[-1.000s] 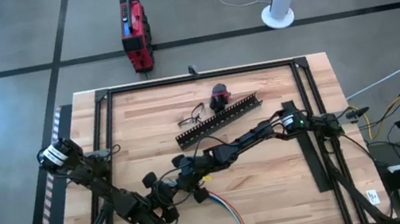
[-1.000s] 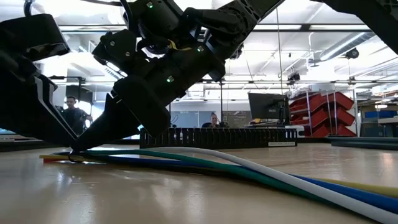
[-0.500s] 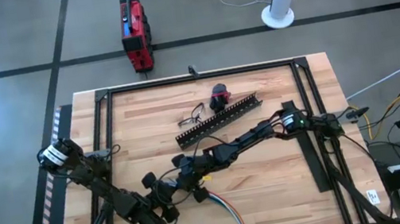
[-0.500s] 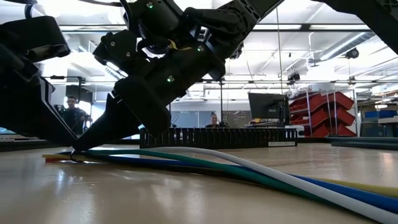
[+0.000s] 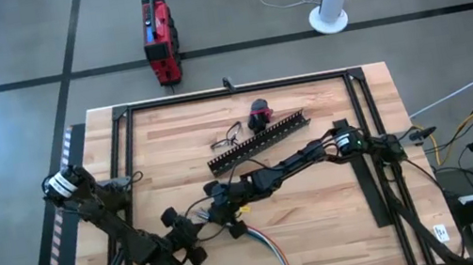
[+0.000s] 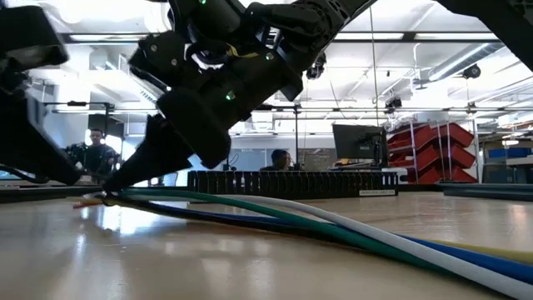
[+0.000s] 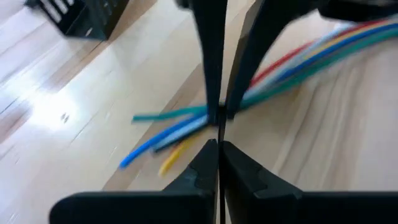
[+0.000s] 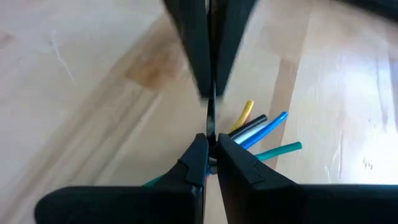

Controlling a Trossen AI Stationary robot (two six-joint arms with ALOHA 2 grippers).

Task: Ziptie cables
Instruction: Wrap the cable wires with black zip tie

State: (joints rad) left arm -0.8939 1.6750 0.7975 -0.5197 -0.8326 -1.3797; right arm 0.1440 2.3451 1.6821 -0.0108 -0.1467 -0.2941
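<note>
The cables (image 5: 270, 251), thin wires in green, white, blue, red and yellow, lie on the wooden table. Their loose ends (image 8: 261, 134) fan out near its middle. The ziptie (image 7: 219, 129), a very thin black strip, runs between my two grippers at the bundle (image 7: 273, 68). My left gripper (image 7: 219, 144) (image 5: 196, 226) and my right gripper (image 8: 210, 144) (image 5: 218, 213) face each other tip to tip, both shut on the strip. In the low view the bundle (image 6: 250, 212) is gathered at one point (image 6: 108, 197) under the right gripper's fingers. My left gripper pinches the ziptie's free length (image 7: 219, 134) between its two fingertips, a short way out from the bundle. The fingers slant down from the table's left and near side. The strip runs straight from them to the cables. My right gripper pinches the ziptie (image 8: 210, 127) between its fingertips right at the cable bundle, close to the cables' loose ends. The fingers slant down from the table's right. The bundle lies across the fingertips, and the cables' long part rests on the table.
A long black comb-slotted duct (image 5: 259, 142) lies behind the grippers, with a red-and-black lump (image 5: 259, 113) and a small dark wire tangle (image 5: 226, 138) beyond it. A flat black strip (image 5: 365, 179) lies at the right. A black frame (image 5: 124, 141) borders the table.
My left gripper has drawn a little toward the table's left and near edges and has rolled about its own line. In the low view the gathered point of the cables and their loose ends have risen slightly off the table. My right gripper has risen slightly.
</note>
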